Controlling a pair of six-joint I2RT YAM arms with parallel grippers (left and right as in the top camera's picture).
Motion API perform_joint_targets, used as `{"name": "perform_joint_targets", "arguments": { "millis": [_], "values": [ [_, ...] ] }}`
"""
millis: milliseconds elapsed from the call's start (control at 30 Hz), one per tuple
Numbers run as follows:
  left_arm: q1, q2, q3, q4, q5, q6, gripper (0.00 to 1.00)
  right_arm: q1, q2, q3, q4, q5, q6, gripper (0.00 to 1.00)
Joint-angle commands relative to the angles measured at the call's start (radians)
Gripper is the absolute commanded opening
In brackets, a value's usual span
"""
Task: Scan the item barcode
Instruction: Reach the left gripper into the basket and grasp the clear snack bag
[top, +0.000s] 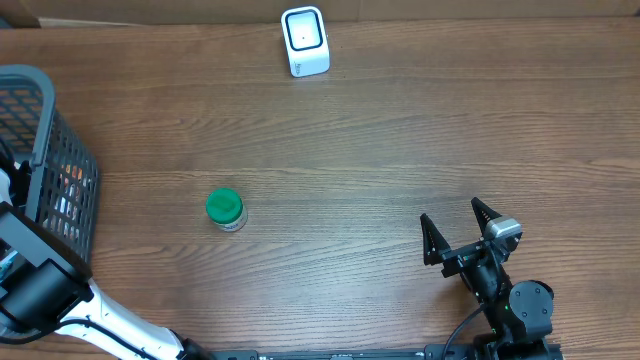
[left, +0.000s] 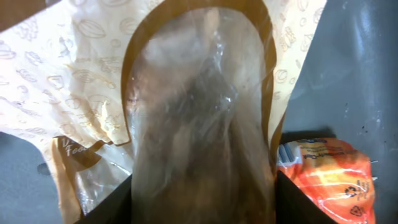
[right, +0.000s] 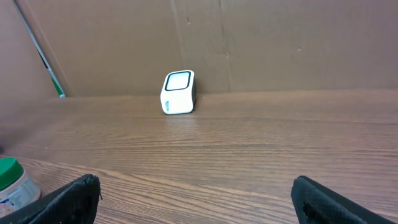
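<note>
Our left gripper (left: 202, 208) is down in the basket (top: 45, 100) with the bag (left: 199, 112) between its jaws, because we must lift it to the scanner (top: 305, 40), but we cannot tell if it pinches yet; the right gripper (top: 450, 215) waits spread wide, empty.
</note>
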Motion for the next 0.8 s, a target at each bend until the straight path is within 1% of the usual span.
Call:
{"name": "perform_joint_targets", "arguments": {
  "millis": [0,167,400,533,700,767],
  "values": [
    [0.005,0.051,-0.035,-0.049,-0.054,0.021,0.37,0.006,-0.01,0.001,0.006,-0.002,-0.003,1.0],
    [0.005,0.051,0.029,-0.119,-0.053,0.02,0.3,0.006,-0.01,0.001,0.006,-0.002,-0.003,1.0],
    [0.005,0.051,0.189,-0.271,-0.053,0.02,0.26,0.006,-0.01,0.001,0.006,-0.002,-0.003,1.0],
    [0.005,0.046,0.276,-0.352,-0.054,0.021,0.22,0.006,-0.01,0.001,0.006,-0.002,-0.003,1.0],
    [0.005,0.045,0.368,-0.436,-0.054,0.021,0.1,0.006,-0.01,0.001,0.006,-0.002,-0.003,1.0],
    [0.005,0.045,0.399,-0.461,-0.054,0.021,0.08,0.006,-0.01,0.001,0.006,-0.002,-0.003,1.0]
  ]
}}
